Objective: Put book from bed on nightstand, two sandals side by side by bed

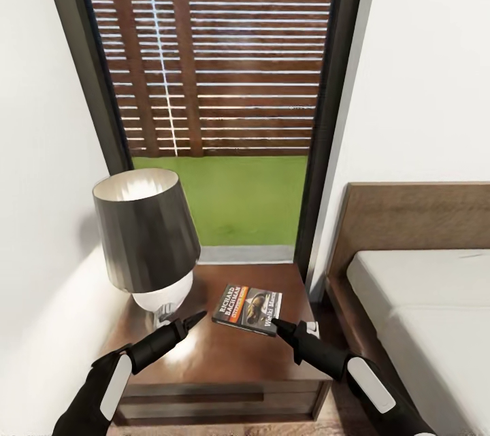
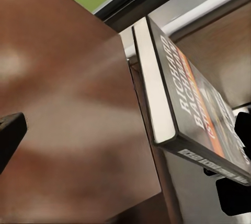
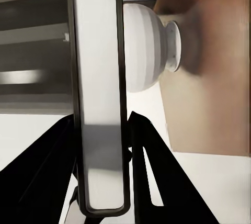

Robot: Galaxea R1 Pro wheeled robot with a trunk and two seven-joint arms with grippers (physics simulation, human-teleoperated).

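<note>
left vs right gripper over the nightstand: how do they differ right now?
The right gripper is shut on the book, fingers on both covers; the left gripper holds nothing. The right gripper is at the book's near corner; the left gripper sits by the lamp base. Both are black and hover over the nightstand.

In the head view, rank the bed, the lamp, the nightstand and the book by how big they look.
1. bed, though cut off by the picture's edge
2. nightstand
3. lamp; close to the nightstand, unsure
4. book
</note>
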